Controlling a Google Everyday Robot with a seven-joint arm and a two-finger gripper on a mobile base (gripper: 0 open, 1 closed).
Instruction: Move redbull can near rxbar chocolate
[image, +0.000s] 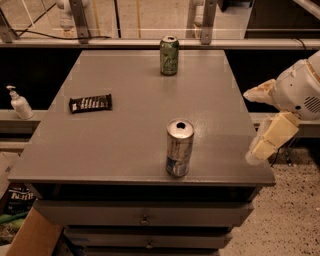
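The redbull can (179, 148) stands upright near the front edge of the grey table (135, 120), a little right of centre. The rxbar chocolate (90, 103) lies flat on the table's left side, well apart from the can. My gripper (249, 125) hangs just off the table's right edge, to the right of the can and about level with it. Its two cream fingers (272, 135) are spread apart and hold nothing.
A green can (169, 55) stands upright at the table's far edge. A white pump bottle (20, 104) sits on a ledge to the left. A cardboard box (30, 235) is on the floor at the front left. Drawers (145, 217) run under the tabletop.
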